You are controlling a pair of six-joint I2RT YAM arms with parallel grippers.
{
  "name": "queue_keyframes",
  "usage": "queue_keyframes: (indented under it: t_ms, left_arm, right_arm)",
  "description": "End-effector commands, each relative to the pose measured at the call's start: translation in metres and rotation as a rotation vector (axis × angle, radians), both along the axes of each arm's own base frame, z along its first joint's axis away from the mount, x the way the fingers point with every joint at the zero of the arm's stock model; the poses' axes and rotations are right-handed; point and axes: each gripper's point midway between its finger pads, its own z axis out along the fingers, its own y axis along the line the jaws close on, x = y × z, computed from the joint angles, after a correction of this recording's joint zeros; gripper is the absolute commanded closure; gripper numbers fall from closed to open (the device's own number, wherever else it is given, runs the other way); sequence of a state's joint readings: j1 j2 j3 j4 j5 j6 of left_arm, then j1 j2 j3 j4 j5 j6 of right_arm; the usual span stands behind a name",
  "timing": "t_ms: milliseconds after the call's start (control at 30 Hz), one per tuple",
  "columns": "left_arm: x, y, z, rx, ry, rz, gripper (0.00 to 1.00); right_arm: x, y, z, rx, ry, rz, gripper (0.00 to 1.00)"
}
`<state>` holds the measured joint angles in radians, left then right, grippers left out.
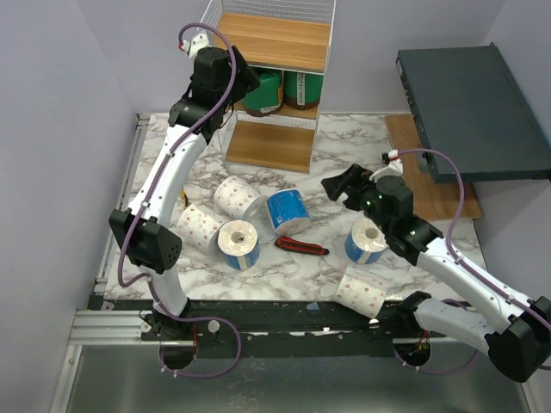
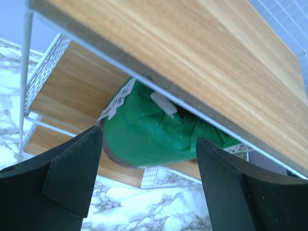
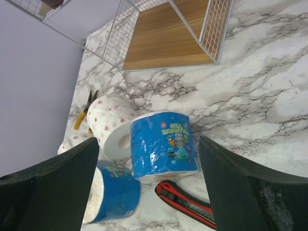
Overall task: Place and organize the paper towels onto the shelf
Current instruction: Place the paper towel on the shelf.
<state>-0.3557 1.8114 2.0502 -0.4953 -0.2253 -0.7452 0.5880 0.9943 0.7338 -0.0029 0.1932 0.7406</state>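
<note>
Looking down from the top camera, the biggest thing is the white-and-grey marble tabletop [image 1: 344, 155]. At its 12 o'clock stands the tall white wire shelf [image 1: 274, 41] with light-brown wooden tiers, and a dark grey-green flat slab [image 1: 469, 103] sits off at 2 o'clock.

The left arm stretches toward 11 o'clock, so the left gripper [image 1: 248, 82] is right at the shelf's middle tier. Its jaws are spread apart with nothing pinched. In the wrist view a green-wrapped paper towel roll [image 2: 154, 130] rests on that tier just past the fingers, under the top board. A second green-wrapped roll [image 1: 303, 88] sits right beside it at 3 o'clock.

The right gripper [image 1: 338, 178] hangs over the middle of the table, also wide apart and empty. At its 8 o'clock lies a blue-wrapped paper towel roll [image 1: 287, 211] on its side. Another blue roll [image 1: 239, 243] stands on end at 7 o'clock of that one, and a third blue roll [image 1: 368, 241] at 4 o'clock.

Still on the table are white dotted roll one [image 1: 237, 196], white dotted roll two [image 1: 200, 228] and white dotted roll three [image 1: 362, 292], all with red-pink dots.

A red-and-black utility knife [image 1: 301, 247] lies just at 6 o'clock of the sideways blue one. Yellow-handled pliers [image 3: 85, 108] peek out behind a dotted roll in the right wrist view.
</note>
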Motion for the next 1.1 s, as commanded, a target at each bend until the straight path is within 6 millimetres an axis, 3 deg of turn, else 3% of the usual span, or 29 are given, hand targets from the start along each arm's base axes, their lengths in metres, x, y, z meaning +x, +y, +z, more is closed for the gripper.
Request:
queue_keyframes:
  t_ms: [0, 200, 433, 667, 1067]
  left_arm:
    - [-0.028, 0.005, 0.014, 0.004, -0.023, -0.034, 0.18]
    - [-0.068, 0.012, 0.001, 0.021, -0.079, -0.089, 0.19]
    - [-0.088, -0.004, -0.010, 0.115, -0.299, -0.294, 0.16]
    - [-0.081, -0.025, -0.033, 0.145, -0.358, -0.453, 0.07]
    - [-0.038, -0.010, -0.040, 0.205, -0.386, -0.328, 0.08]
  right_arm:
    - [-0.003, -0.004, 0.003, -0.019, -0.006, -0.006, 0.13]
    - [-0.009, -0.004, 0.001, -0.027, -0.010, 0.019, 0.12]
    - [-0.017, -0.011, -0.008, -0.051, -0.008, 0.022, 0.12]
    - [-0.024, -0.017, -0.007, -0.068, -0.014, 0.018, 0.12]
    - [-0.031, -0.031, -0.005, -0.097, -0.034, -0.010, 0.11]
